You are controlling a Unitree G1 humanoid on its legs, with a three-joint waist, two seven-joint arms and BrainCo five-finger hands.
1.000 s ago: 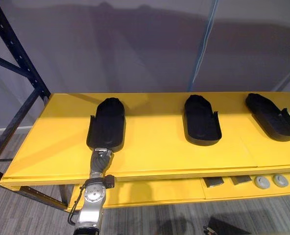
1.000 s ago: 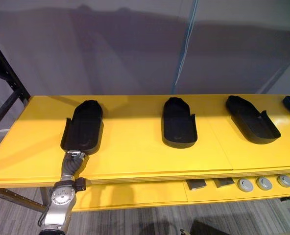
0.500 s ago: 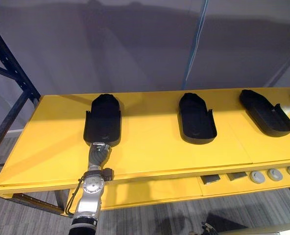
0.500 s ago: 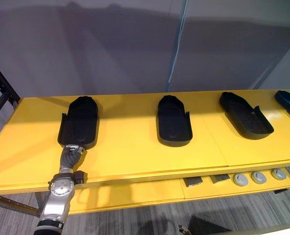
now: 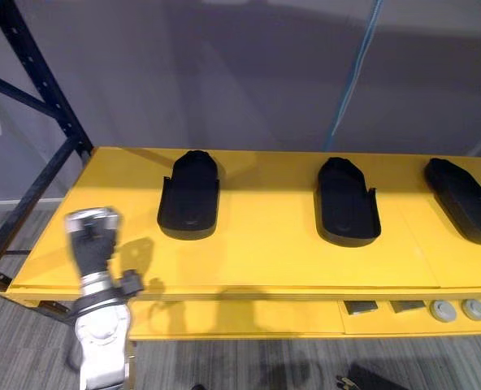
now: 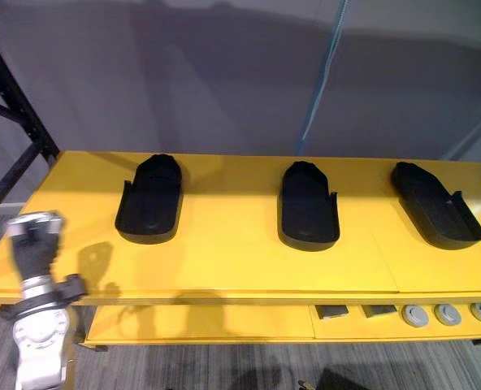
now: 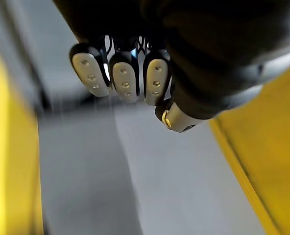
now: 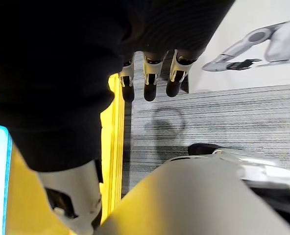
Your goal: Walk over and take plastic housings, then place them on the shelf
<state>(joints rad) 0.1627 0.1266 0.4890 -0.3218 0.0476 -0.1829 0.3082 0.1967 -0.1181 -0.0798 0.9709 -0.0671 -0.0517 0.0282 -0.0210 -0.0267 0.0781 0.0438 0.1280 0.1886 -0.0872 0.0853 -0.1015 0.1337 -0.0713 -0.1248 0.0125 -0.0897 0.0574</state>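
Three black housings lie in a row across the middle of the yellow shelf (image 5: 265, 252): left housing (image 5: 190, 205), middle housing (image 5: 348, 213), right housing (image 5: 465, 201). At lower left, the left hand (image 5: 91, 237) is curled and empty, apart from them. The right hand (image 8: 151, 79) hangs relaxed, empty.

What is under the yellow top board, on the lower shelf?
Toward the right of the lower shelf, two small dark blocks and three grey discs lie near the front edge. Farther back, the top board covers everything.

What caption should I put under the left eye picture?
Three black plastic housings sit in a row on the yellow shelf while the robot's left hand hovers empty nearby.
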